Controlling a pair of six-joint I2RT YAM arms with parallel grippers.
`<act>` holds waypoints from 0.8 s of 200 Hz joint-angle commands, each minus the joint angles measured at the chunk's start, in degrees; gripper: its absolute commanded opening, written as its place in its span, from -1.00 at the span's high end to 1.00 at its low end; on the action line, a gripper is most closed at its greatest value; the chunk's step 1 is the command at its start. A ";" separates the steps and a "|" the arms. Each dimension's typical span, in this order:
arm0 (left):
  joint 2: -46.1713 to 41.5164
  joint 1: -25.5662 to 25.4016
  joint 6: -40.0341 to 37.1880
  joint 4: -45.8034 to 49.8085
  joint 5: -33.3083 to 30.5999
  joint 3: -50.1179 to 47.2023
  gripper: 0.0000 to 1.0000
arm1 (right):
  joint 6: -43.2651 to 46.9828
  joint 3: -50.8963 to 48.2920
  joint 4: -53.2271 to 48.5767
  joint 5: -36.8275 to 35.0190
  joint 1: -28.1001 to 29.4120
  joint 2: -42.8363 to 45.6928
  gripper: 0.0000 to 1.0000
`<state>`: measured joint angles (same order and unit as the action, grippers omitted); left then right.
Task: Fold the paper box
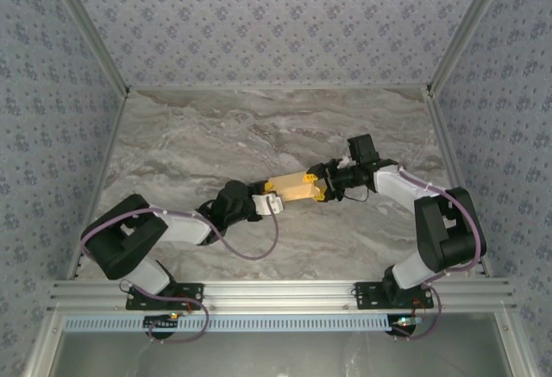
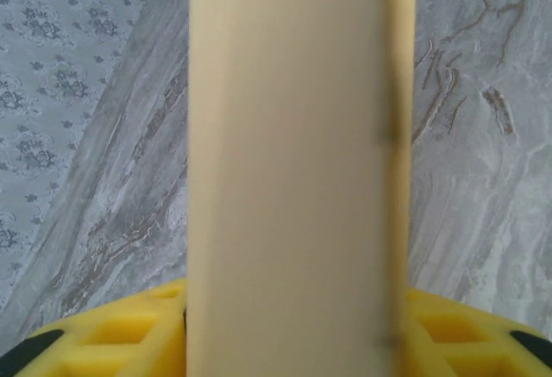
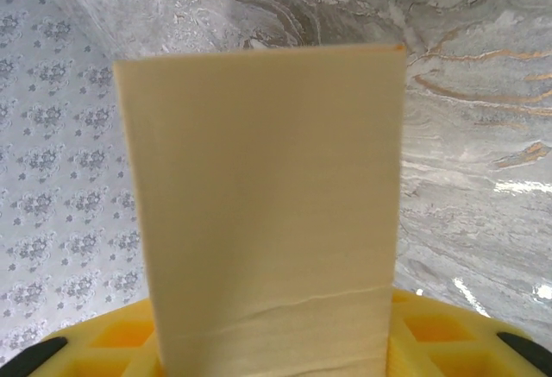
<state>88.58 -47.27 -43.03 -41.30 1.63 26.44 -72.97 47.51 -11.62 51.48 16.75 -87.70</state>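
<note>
Evidently barely begun, the paper box point(image 1: 293, 189) stretched as an opened-out sleeve near the desk's point(image 1: 172, 135) middle, the left pincer point(image 1: 271, 203) pinching its 8 o'clock end, the right pincer point(image 1: 320, 188) its 2 o'clock end, with squaring-up and flaps seemingly left.

Near mid-table, an orange-yellow paper box point(image 1: 291, 187), stretched lengthwise between the two grippers. Left gripper point(image 1: 271, 204) closed on its left end, right gripper point(image 1: 321, 189) clamped on its right end. Underneath, grey-veined marble tabletop point(image 1: 216, 135); around, patterned walls point(image 1: 276, 15); along the near edge, an aluminium rail point(image 1: 276, 293).
</note>
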 commanded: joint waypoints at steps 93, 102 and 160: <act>-8.45 2.70 7.21 46.23 9.83 19.28 0.12 | 39.48 11.06 -23.92 -1.18 -13.11 1.08 -0.84; -8.42 2.95 7.46 50.31 11.03 21.44 0.11 | 42.86 10.95 -23.08 -1.17 -14.61 1.64 -0.85; -1.88 5.70 7.38 74.06 14.01 34.36 0.10 | 59.52 -8.63 19.30 -15.86 -12.17 16.95 -1.00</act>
<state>84.01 -43.07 -35.90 18.74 12.45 57.19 -24.58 47.92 -15.31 37.63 4.56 -77.54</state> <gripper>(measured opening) 0.448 0.998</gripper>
